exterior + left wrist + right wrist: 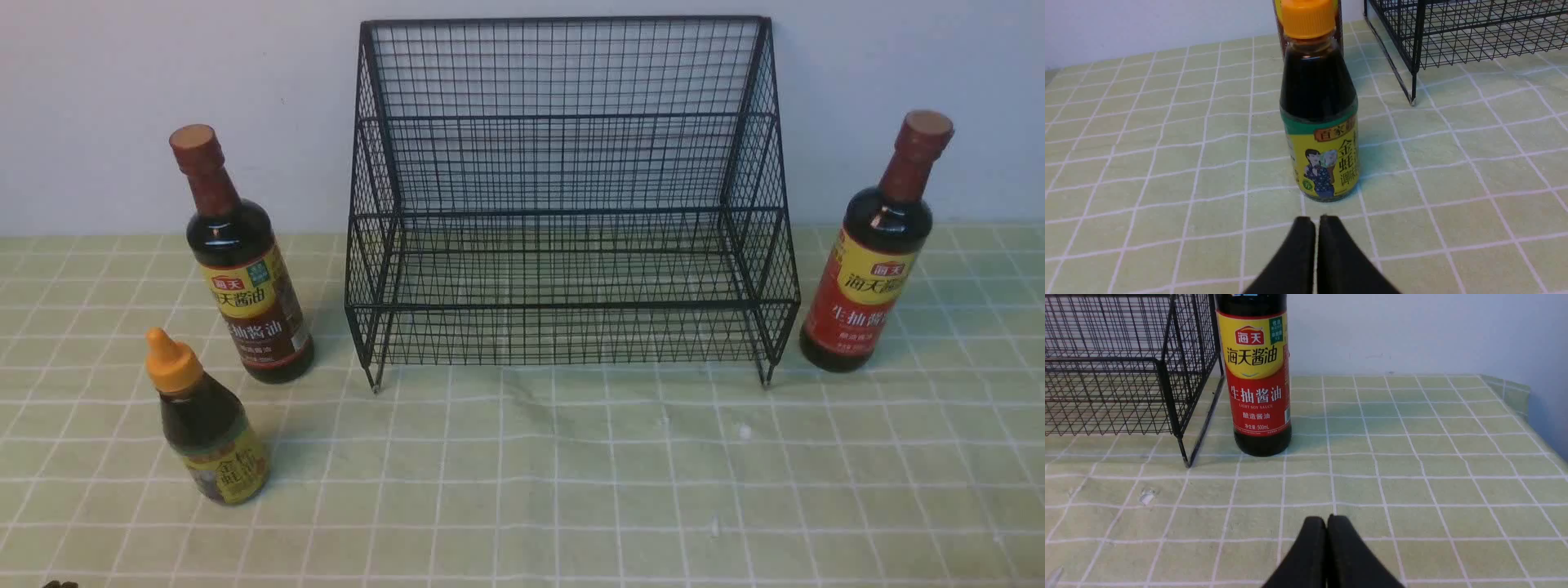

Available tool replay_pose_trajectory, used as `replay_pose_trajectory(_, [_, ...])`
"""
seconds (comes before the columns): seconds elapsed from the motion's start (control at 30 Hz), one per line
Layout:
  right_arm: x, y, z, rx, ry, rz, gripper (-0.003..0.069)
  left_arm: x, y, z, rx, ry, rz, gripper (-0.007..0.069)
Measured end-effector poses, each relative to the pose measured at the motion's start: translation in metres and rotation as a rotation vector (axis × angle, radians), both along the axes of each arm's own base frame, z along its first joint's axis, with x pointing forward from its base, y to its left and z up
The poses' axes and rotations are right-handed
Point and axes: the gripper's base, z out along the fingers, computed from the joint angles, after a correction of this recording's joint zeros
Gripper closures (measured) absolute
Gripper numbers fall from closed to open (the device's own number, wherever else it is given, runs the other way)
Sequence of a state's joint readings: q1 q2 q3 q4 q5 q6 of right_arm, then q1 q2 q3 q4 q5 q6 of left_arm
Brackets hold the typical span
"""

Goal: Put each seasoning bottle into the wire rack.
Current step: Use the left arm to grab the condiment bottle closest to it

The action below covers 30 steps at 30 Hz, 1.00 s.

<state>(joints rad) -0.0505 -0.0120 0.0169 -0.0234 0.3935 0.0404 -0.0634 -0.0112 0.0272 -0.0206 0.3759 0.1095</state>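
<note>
The black wire rack (571, 204) stands empty at the back middle of the table. A tall bottle with a yellow-brown label (245, 278) stands left of it. A short bottle with an orange cap (208, 425) stands in front of that one. A tall bottle with a yellow-red label (873, 261) stands right of the rack. My left gripper (1316, 220) is shut and empty, just short of the short bottle (1321, 114). My right gripper (1327, 520) is shut and empty, well short of the yellow-red bottle (1259, 375). Only the tip of my left gripper shows in the front view.
A green checked cloth (571, 474) covers the table, against a white wall. The rack's corner leg shows in the left wrist view (1414, 81) and in the right wrist view (1180, 428). The table's right edge (1547, 428) lies beyond the yellow-red bottle.
</note>
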Motion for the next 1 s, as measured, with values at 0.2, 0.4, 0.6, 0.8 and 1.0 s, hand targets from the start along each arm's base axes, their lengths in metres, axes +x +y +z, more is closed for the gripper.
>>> replay_pose_trajectory(0.2, [0.0, 0.0, 0.0, 0.0, 0.0, 0.0, 0.0673, 0.0, 0.0, 0.0, 0.0, 0.0, 0.0, 0.0631])
replay_pose_trajectory(0.4, [0.0, 0.0, 0.0, 0.0, 0.0, 0.0, 0.0673, 0.0, 0.0, 0.0, 0.0, 0.0, 0.0, 0.0631])
replay_pose_trajectory(0.6, [0.0, 0.0, 0.0, 0.0, 0.0, 0.0, 0.0673, 0.0, 0.0, 0.0, 0.011, -0.002, 0.001, 0.0631])
replay_pose_trajectory(0.8, [0.0, 0.0, 0.0, 0.0, 0.0, 0.0, 0.0673, 0.003, -0.002, 0.012, -0.134, -0.133, 0.014, 0.0631])
replay_pose_trajectory(1.0, [0.0, 0.0, 0.0, 0.0, 0.0, 0.0, 0.0673, 0.003, 0.002, 0.042, -0.311, -0.447, 0.048, 0.0631])
